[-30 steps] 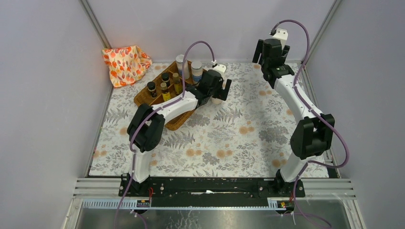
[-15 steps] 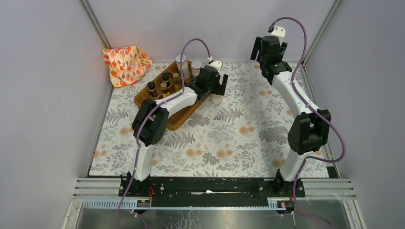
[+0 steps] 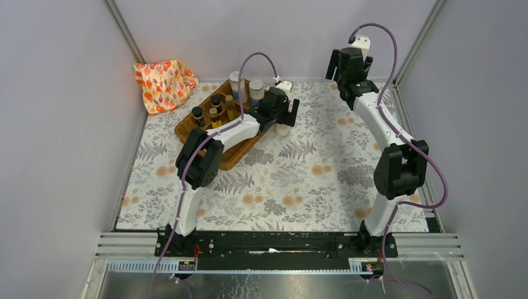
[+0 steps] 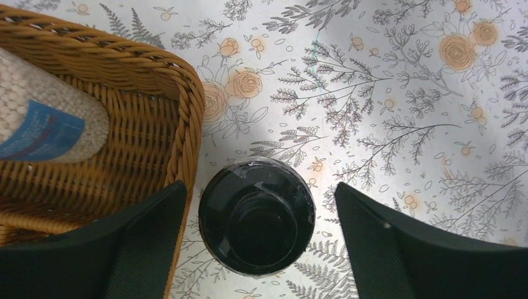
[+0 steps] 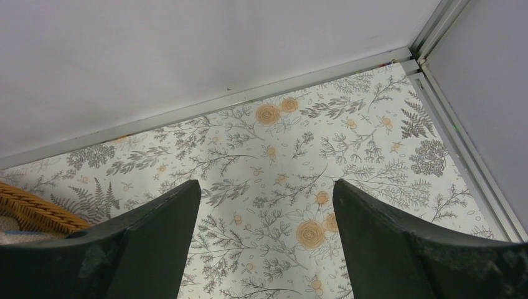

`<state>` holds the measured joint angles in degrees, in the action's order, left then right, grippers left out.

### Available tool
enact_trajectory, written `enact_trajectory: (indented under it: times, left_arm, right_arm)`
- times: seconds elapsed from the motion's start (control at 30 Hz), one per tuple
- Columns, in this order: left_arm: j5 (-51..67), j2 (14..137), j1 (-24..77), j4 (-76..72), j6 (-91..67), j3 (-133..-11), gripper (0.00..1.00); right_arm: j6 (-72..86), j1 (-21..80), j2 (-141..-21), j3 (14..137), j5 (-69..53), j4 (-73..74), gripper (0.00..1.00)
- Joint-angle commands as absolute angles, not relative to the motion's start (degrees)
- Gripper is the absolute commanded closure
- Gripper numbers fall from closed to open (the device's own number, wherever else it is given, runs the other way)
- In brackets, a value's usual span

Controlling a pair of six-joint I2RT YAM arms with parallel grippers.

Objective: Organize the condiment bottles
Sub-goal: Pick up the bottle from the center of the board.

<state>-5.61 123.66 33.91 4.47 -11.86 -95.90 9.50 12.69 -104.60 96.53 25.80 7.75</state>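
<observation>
Camera above first: left arm (image 3: 240, 128) stretched to the right side of the tray (image 3: 231, 161), wrist over a lone jar (image 3: 283, 129) standing on the table (image 3: 299, 187) just beside the wicker. Other bottles (image 3: 215, 111) stand in the tray, and the right arm (image 3: 373, 118) hangs high at the far corner. Left wrist next: left fingers (image 4: 143, 240) spread wide, the jar's black cap between them, nothing pinched. And here's what the top camera hides: one finger sits over the tray rim. Drop straight down and I reckon it snags the wicker, or the squeeze shoves the jar sideways and tips it. Right wrist: right fingers (image 5: 155, 243) spread too, only bare table between them, tray corner at the left edge.
</observation>
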Motion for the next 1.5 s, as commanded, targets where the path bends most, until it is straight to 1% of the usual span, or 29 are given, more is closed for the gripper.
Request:
enact_trajectory:
  times: [0.0, 0.03, 0.1, 0.17, 0.23, 0.3, 0.33, 0.67, 1.07, 1.23, 1.47]
  left_arm:
    - [-3.8, 124.7, 33.7, 1.8, -12.2, -97.4, 0.14]
    - [-3.7, 124.7, 33.7, 1.7, -12.1, -97.4, 0.21]
    - [-4.0, 124.8, 33.6, 2.0, -12.2, -97.6, 0.28]
    - [-4.4, 124.7, 33.7, 2.2, -12.3, -97.5, 0.41]
    - [-4.5, 124.4, 33.7, 2.2, -12.4, -97.1, 0.57]
    - [-4.7, 124.1, 33.7, 2.4, -12.4, -97.0, 0.77]
    - [-5.8, 123.5, 33.9, 2.7, -12.6, -96.6, 1.00]
    - [-9.5, 118.9, 36.4, 3.6, -10.0, -95.8, 1.00]
    - [-14.6, 110.0, 38.7, 5.9, -7.9, -94.6, 1.00]
    - [-18.2, 102.5, 39.0, 6.2, -8.8, -88.5, 1.00]
    - [-23.2, 88.1, 39.0, 7.6, -12.2, -76.9, 1.00]
  right_arm:
    - [10.0, 12.1, -104.2, 98.0, 25.4, 4.6, 0.15]
    - [10.2, 12.1, -104.1, 97.9, 25.4, 4.5, 0.15]
    - [10.2, 12.0, -103.9, 97.5, 25.4, 4.3, 0.15]
    - [10.4, 12.0, -103.6, 97.1, 25.4, 4.1, 0.15]
    - [10.5, 12.0, -103.3, 96.9, 25.4, 4.1, 0.15]
    - [10.7, 12.0, -103.0, 96.6, 25.1, 4.1, 0.15]
    - [11.0, 12.0, -102.3, 95.9, 25.0, 4.0, 0.15]
    - [11.7, 12.0, -100.3, 94.4, 25.0, 4.0, 0.15]
    - [13.3, 12.0, -96.6, 91.1, 25.0, 4.2, 0.15]
    - [13.4, 12.1, -94.6, 89.7, 25.0, 4.4, 0.16]
    - [12.9, 12.2, -92.0, 87.6, 24.8, 4.5, 0.15]
